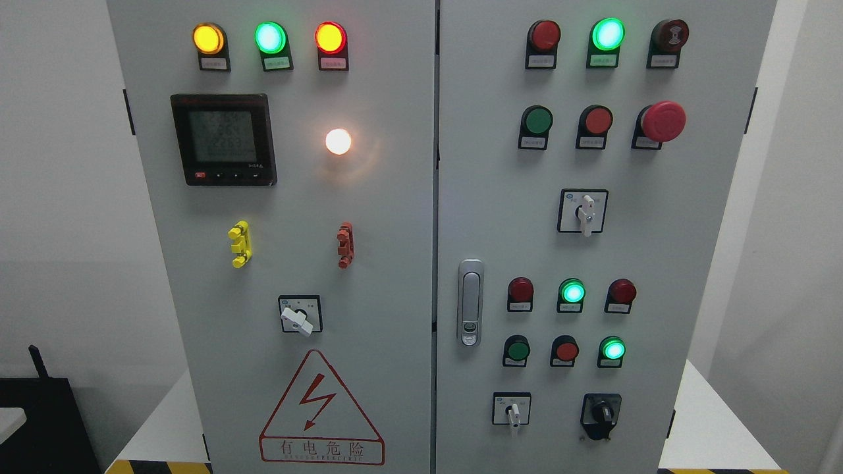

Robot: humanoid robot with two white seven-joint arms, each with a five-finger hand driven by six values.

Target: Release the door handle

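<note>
With neither hand showing, so finger state being untellable, the door handle [469, 301] is sitting flush and free, risking only the door drifting open unlatched.

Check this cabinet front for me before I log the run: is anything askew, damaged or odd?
Nothing stands out. Both doors look shut and flush, the door handle lies flat in its recess, and no robot hand is in view.
</note>
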